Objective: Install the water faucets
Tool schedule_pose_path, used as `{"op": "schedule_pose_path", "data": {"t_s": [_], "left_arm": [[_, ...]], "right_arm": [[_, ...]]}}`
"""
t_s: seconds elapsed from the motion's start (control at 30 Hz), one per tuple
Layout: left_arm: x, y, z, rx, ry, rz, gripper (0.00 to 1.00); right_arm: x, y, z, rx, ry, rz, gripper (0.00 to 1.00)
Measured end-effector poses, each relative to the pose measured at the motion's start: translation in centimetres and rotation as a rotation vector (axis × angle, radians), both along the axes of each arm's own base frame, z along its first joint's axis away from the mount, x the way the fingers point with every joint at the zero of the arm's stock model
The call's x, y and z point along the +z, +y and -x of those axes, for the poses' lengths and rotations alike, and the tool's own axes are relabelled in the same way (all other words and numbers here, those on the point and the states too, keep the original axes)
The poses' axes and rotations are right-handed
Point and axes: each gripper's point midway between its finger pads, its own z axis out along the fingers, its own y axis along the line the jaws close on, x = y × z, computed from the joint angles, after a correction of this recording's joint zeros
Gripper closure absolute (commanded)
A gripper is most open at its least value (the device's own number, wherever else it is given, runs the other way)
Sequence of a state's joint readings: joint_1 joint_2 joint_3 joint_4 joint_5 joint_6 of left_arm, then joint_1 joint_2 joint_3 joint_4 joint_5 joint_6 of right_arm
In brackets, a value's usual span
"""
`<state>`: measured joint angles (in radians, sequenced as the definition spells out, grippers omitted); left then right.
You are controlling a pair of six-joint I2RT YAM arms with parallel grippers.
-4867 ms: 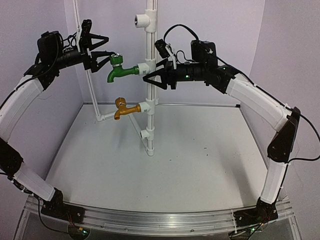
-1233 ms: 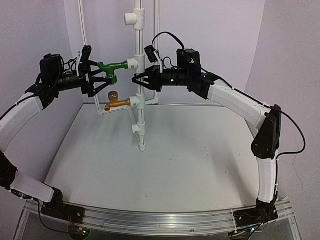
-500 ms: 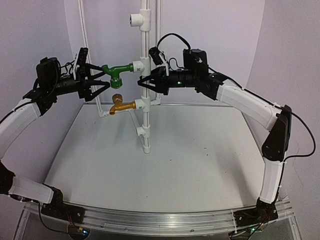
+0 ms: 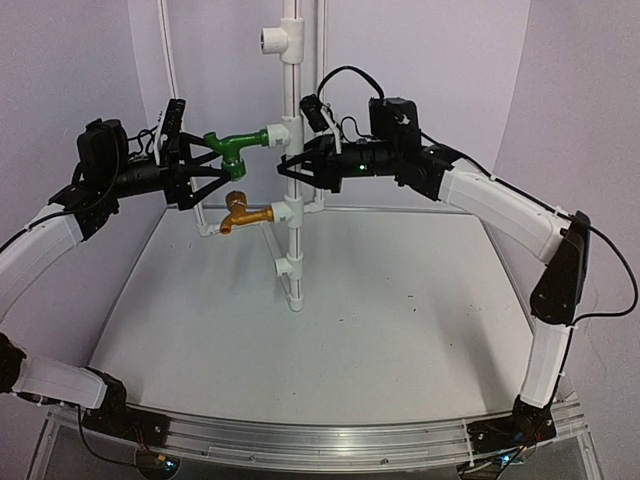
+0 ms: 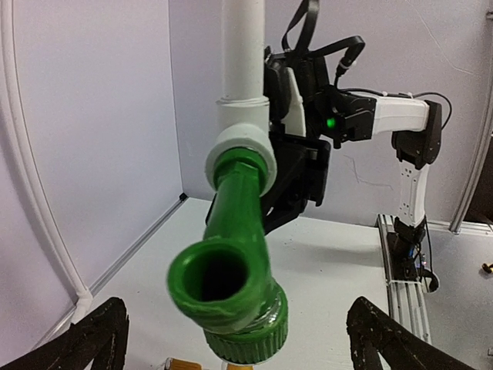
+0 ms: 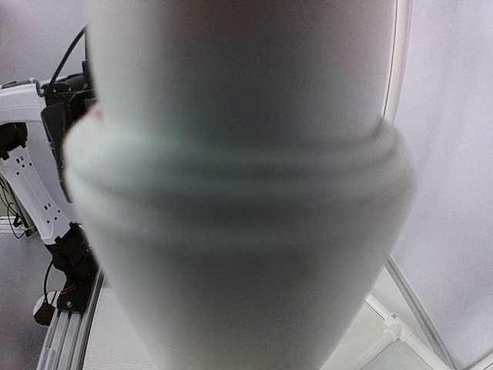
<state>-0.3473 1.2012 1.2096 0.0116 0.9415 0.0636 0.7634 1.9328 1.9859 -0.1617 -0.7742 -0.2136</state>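
One faucet mid-tightening, I judge; left hand (image 4: pixel 217 166) gapes astride green faucet (image 4: pixel 232 147), must clamp, twist; right hand (image 4: pixel 286 165) grip: cannot tell.

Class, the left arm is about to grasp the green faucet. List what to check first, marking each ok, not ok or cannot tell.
1. Left gripper open: ok, fingers wide apart.
2. Green faucet between those fingers: ok.
3. Faucet seated in the white fitting: ok; tightness cannot tell.
4. Spout turned down: not ok, it faces the left wrist camera.
5. Right gripper clamping the pipe: cannot tell; it is at the pipe.
6. Gold faucet clear of the left gripper: ok, lower down.
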Motion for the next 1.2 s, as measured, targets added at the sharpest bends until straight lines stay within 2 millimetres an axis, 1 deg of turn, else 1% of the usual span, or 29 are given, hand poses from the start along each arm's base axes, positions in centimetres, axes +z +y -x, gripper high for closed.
{"op": "schedule_pose_path", "data": {"t_s": [0.23,0.47,0.6,0.9,1.2], "left_arm": [[-0.6,-0.1,-1.0,0.033,0.024,0.008,0.03],[-2.1,-0.8,-0.8,0.017,-0.001,-0.023,0.04],[-2.2,-1.0,-0.9,0.021,-0.013,-0.029,0.05],[-2.5,-1.5,-1.1,0.01,0.02,-0.019,0.05],[-2.6,-1.5,-0.8,-0.023,0.044,-0.003,0.0]], "right_arm": [[0.1,-0.2,0.5,0.006,0.002,0.004,1.0],[0.1,-0.7,1.6,0.017,0.004,0.009,1.0],[0.0,-0.7,2.2,0.021,0.004,0.013,1.0],[0.0,-1.1,2.3,0.006,0.002,0.017,1.0],[-0.1,-1.2,2.5,0.009,-0.003,0.018,1.0]]}}
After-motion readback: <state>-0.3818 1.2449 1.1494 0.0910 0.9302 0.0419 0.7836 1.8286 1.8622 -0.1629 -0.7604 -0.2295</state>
